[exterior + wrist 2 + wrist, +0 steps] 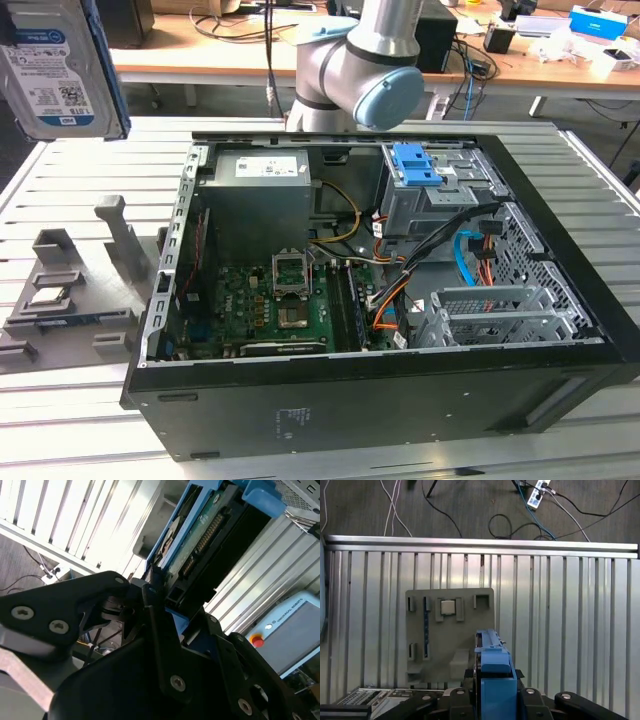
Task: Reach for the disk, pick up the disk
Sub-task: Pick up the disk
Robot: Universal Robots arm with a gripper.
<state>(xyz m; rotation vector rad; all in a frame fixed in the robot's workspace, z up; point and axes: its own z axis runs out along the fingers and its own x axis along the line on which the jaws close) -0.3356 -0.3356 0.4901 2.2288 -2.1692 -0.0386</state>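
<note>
The disk (58, 70) hangs in the air at the exterior view's upper left, above the table, its label facing the camera and a blue rail along its right edge. In the second wrist view the disk (200, 535) is seen edge-on, green circuit board and blue rail showing, with my gripper (154, 582) shut on its near end between black fingers (150, 597). The first wrist view looks down on the blue rail of the disk (495, 670), which stands upright in the gripper (492, 680) above the table.
A grey holder (80, 290) lies on the slatted table (60, 400), with a small silver chip (48, 298) in it; the holder (450, 630) sits under the disk. The open computer case (400, 400) holds a blue latch (415, 165). The arm (360, 60) rises behind it.
</note>
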